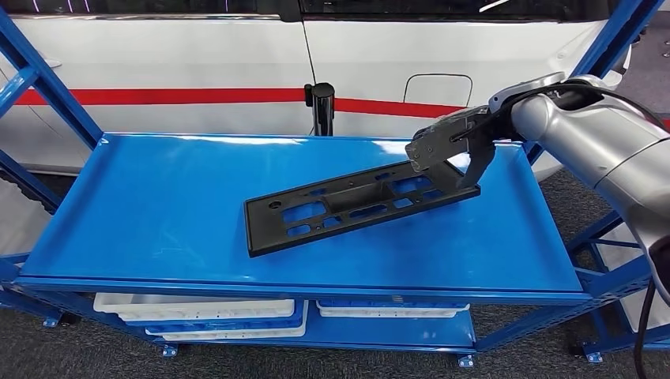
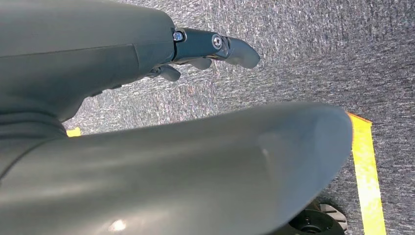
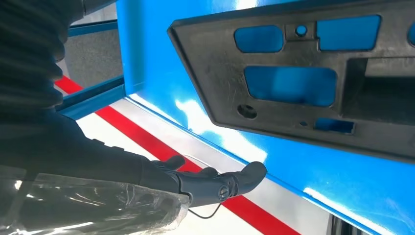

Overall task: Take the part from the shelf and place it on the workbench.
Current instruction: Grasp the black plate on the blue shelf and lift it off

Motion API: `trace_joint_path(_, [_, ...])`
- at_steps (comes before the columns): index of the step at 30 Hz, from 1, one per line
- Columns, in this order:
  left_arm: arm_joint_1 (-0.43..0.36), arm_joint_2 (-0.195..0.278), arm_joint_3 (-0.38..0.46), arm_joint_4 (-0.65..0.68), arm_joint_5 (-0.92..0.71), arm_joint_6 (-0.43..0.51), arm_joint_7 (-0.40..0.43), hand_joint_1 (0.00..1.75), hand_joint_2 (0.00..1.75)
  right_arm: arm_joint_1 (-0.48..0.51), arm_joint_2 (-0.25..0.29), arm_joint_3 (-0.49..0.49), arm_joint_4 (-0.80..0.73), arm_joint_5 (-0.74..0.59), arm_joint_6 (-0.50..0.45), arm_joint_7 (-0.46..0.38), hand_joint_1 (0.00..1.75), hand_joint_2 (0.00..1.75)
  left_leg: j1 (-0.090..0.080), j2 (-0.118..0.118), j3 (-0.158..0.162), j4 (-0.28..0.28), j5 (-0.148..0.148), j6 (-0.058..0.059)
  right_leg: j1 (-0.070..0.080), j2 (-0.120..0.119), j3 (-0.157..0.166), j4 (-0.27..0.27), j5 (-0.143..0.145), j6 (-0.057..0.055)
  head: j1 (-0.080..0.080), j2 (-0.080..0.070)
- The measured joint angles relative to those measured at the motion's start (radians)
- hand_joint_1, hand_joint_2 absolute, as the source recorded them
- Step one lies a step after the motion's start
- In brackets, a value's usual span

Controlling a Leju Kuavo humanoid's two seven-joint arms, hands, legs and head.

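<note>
Head view: a long, flat black plastic part (image 1: 359, 202), rectangular with several cut-out windows and small round holes, lies on the glossy blue metal shelf top (image 1: 158, 213), running diagonally from near the front middle towards the right rear. Its right end lies under the right hand (image 1: 442, 146), which reaches in on a silver arm. The dark fingers curve down over that end of the part; they are not gripping it. A white vehicle body with a red barrier belt in front of it stands behind the shelf. White trays (image 1: 197, 309) sit on the lower level. No legible writing or brand marks appear on any surface.

Left wrist view: the left hand (image 2: 205, 51) hangs over grey carpet (image 2: 318, 54) with a yellow floor line (image 2: 364, 176). Its fingers are loosely extended and hold nothing.

Right wrist view: the part's matt, slightly textured face shows blue through its openings. The dark fingers (image 3: 220, 181) stretch out beyond the shelf edge, apart from the part's visible portion.
</note>
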Motion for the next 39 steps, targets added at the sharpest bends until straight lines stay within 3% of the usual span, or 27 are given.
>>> trace_joint_path(16, [0.0,0.003,0.006,0.0,-0.014,-0.006,-0.004,0.0,0.0,0.047,-0.066,0.131,-0.033,-0.045,-0.099,-0.022,0.0,1.75,0.0,0.0,0.001,0.0,-0.001,0.0,0.0,0.0,0.0,0.0,0.0,0.0,0.0,0.0])
trace_joint_path(32, [0.0,0.004,0.016,0.0,-0.019,-0.006,-0.003,0.0,0.0,0.079,-0.092,0.135,-0.048,-0.038,-0.102,-0.024,0.0,1.75,0.0,0.0,0.002,0.0,-0.001,0.0,0.0,0.0,0.0,0.0,0.0,0.0,0.0,0.0])
trace_joint_path(39, [-0.001,0.004,0.017,0.0,-0.031,-0.014,-0.005,0.0,0.0,0.126,-0.092,0.135,-0.049,0.016,-0.172,-0.06,0.0,1.75,0.0,0.0,0.002,0.0,-0.001,0.0,0.0,0.0,0.0,0.0,0.0,0.0,0.0,0.0])
